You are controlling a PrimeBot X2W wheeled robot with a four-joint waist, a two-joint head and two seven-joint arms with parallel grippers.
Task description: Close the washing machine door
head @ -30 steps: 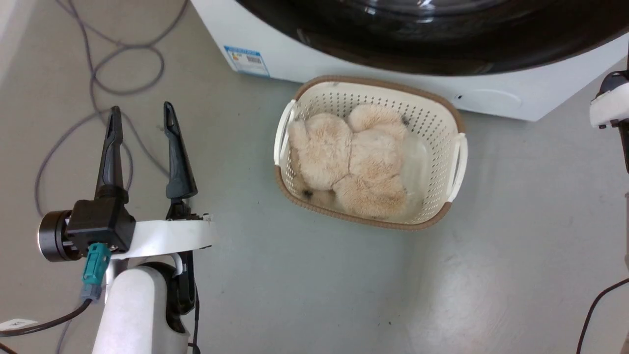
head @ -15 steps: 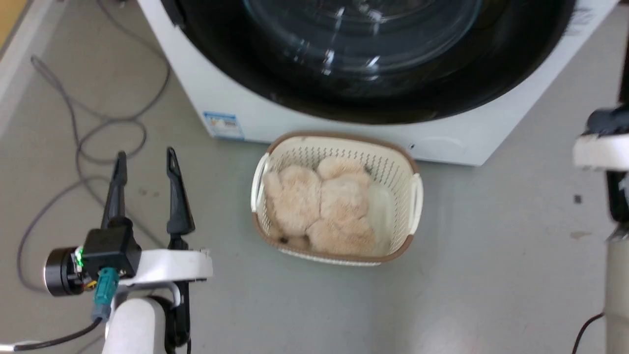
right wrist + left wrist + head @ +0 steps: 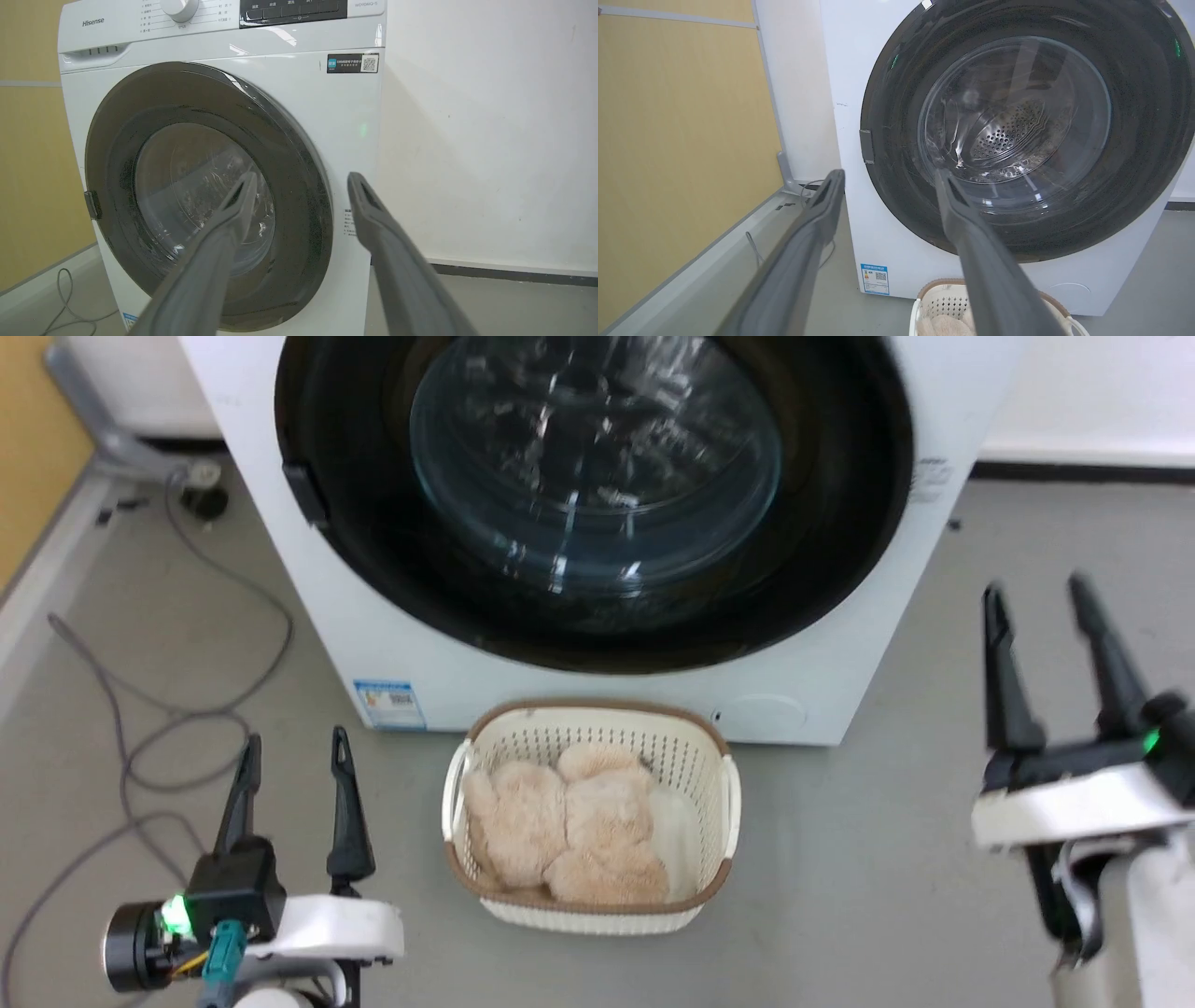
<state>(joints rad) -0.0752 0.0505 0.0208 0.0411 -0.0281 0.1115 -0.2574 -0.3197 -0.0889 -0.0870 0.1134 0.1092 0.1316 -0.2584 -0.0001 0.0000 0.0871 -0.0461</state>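
Left pincer (image 3: 295,737) agape, washing machine door (image 3: 597,504) ahead, well apart

Head view: washing machine (image 3: 822,644) top cropped by frame edge; washing machine door (image 3: 597,495) glass motion-blurred, seam w/ the body prob. flush but can't confirm. Right gripper (image 3: 1034,588) blurred, its arm cropped at bottom. Blue sticker (image 3: 388,702) text too small to read. Left wrist view: basket (image 3: 941,301) cropped at bottom, partly behind left gripper (image 3: 889,172) finger.
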